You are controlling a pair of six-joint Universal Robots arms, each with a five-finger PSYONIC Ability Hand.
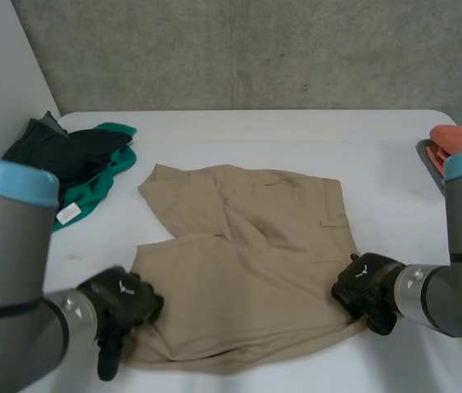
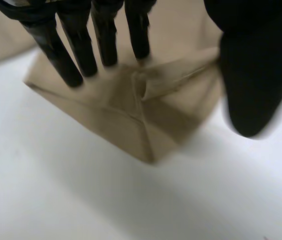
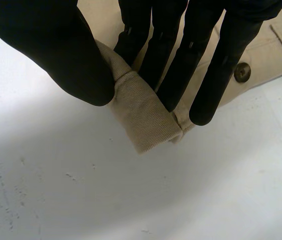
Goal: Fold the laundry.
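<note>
Right hand [image 3: 193, 50]: thumb and fingers pinch the rolled near-right corner of the khaki shorts [image 1: 247, 262], just beside the button [image 3: 242, 72]. Grip looks solid.

Left hand [image 2: 78, 47]: on the shorts' near-left corner, fingers straight with tips on the cloth, thumb apart over the edge. No pinch there.

The shorts lie spread flat mid-table [image 1: 296, 135], near hem edge toward the robot. Dark and green clothes pile [image 1: 83, 160] is well off the shorts' far-left side; orange cloth [image 1: 460, 139] is well off their far-right side.

Step, as I read it: straightening the shorts, right hand holding its near corner while the left lets go.

Next: left leaves the near-left corner, still open, and goes to the shorts' far-left part. Right stays at the near-right corner while the left works there.
</note>
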